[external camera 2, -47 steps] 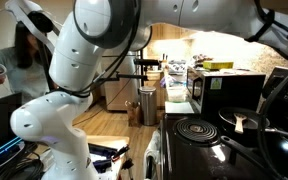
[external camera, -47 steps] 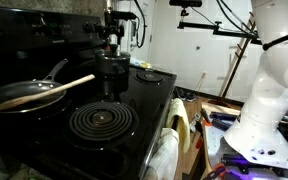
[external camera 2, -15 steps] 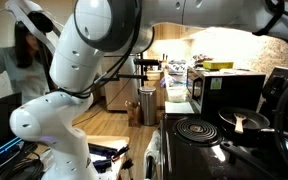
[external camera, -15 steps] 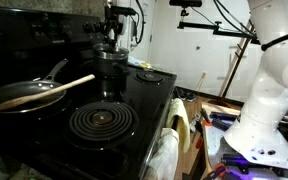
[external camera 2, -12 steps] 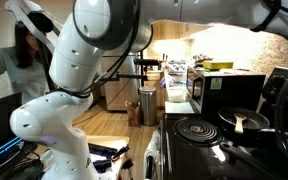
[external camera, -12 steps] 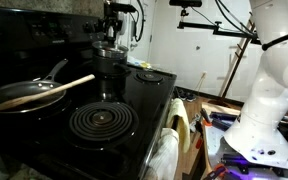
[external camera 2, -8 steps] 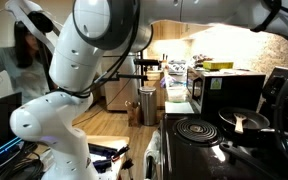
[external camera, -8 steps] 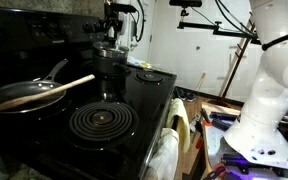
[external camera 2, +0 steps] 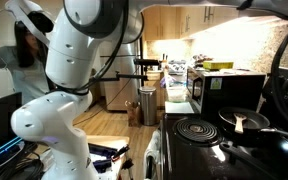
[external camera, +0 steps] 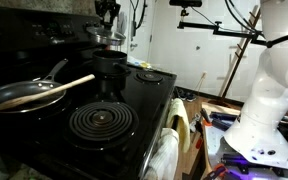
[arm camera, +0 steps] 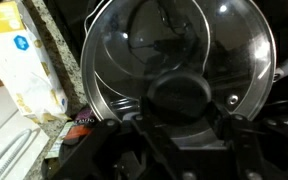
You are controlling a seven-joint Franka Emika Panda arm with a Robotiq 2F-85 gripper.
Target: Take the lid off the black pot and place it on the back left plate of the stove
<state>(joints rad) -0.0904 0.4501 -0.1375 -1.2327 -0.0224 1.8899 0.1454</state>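
Though dim, tool [arm camera: 184,108] apparently around lid [arm camera: 134,50].

One pot [external camera: 111,68], one lid [external camera: 106,38], one pan [external camera: 24,97], one wooden spoon [external camera: 64,86].

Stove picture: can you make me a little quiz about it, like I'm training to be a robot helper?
1. True or false: the lid is held up in the air above the black pot.
2. What lies across the frying pan? A) a wooden spatula B) a metal fork C) a fried egg
3. Fill in the blank: in the wrist view, the claw holds the glass lid by its black ____.

Key: 1 true. 2 A. 3 knob.
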